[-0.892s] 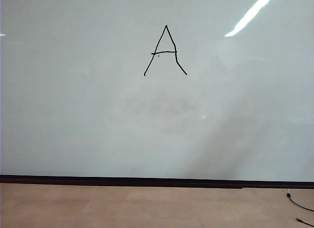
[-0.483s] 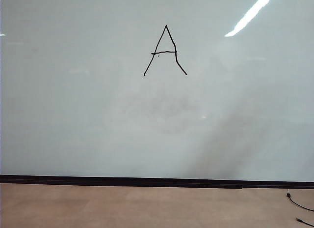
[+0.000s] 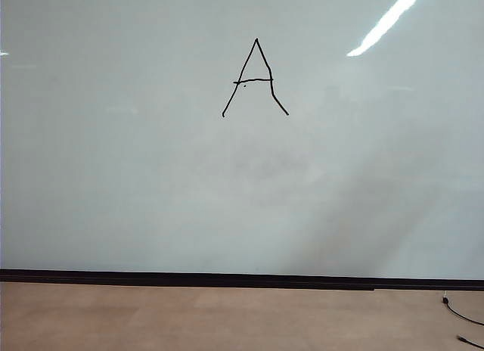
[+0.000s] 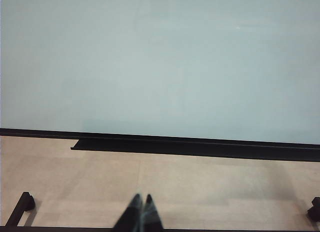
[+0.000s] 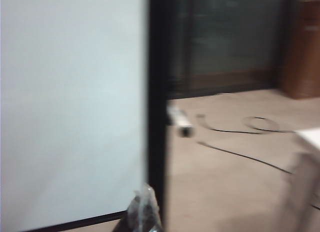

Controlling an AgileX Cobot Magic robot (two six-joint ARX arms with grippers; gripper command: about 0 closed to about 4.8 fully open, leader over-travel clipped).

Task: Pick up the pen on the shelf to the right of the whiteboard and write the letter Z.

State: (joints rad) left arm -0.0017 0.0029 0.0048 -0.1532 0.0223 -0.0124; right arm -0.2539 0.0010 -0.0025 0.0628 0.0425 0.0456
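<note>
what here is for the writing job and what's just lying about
For the job:
whiteboard
left gripper, shut, low before the board
right gripper, shut, at the board's right edge

Lying about:
letter A
floor cables

No pen or Z shows.

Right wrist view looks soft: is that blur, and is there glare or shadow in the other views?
Right wrist view: smeared throughout, the whiteboard edge and shut right gripper both fuzzy. Exterior view: sharp, with a bright glare streak at upper right, a soft diagonal shadow at lower right, and a crisp letter A. Left wrist view: evenly lit, shut left gripper slightly soft.
</note>
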